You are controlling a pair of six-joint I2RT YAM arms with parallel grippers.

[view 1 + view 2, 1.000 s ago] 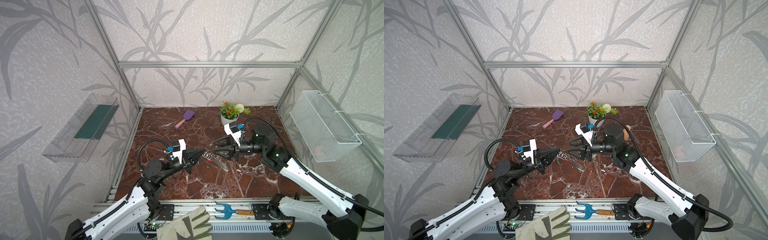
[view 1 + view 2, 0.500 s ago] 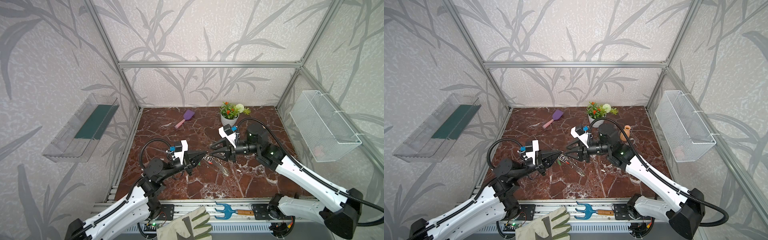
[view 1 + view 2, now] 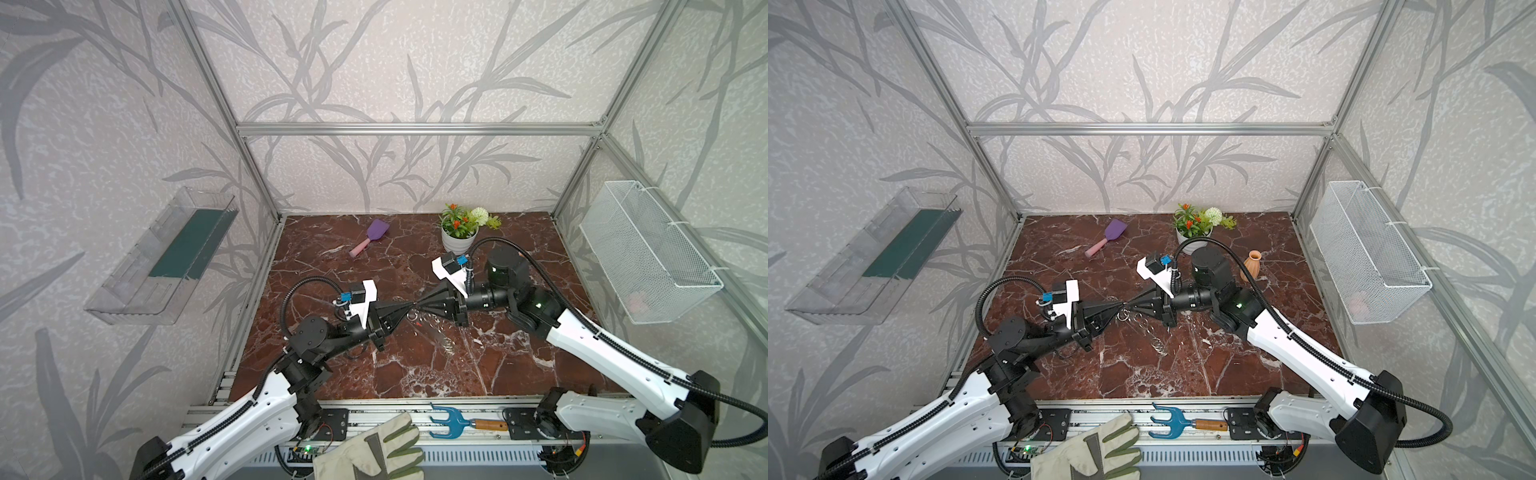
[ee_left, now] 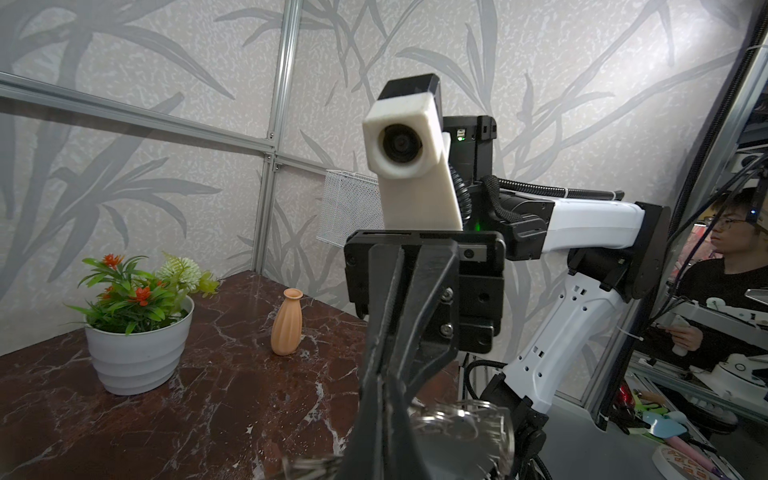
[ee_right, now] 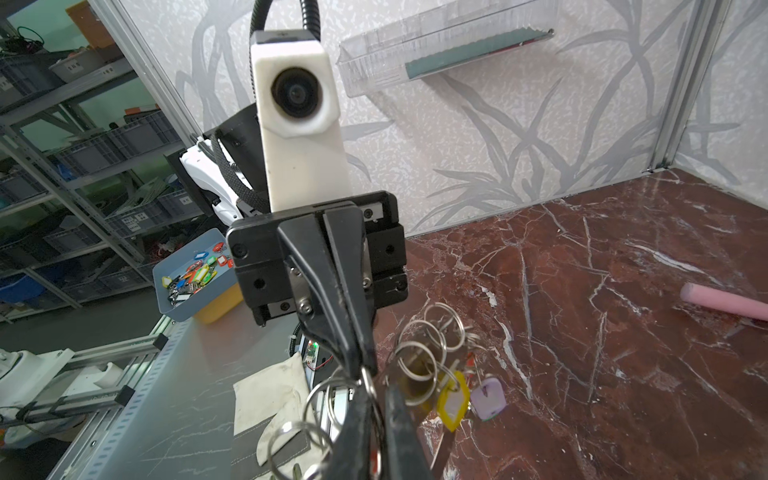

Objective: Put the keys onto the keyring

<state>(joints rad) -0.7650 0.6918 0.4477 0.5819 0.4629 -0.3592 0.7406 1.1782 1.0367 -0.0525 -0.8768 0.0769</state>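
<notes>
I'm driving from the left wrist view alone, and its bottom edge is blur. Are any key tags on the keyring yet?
Observer: Yes. The right wrist view shows a yellow key tag and a pale lilac key tag hanging from the keyring.
Operator: Who holds it?
Observer: In both top views the left gripper and right gripper pinch it tip to tip, both shut.
Operator: Spare tags?
Observer: The right wrist view shows a grey tray of coloured key tags outside the enclosure.

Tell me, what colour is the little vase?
Peachy orange. The vase shows best in the left wrist view.
</notes>
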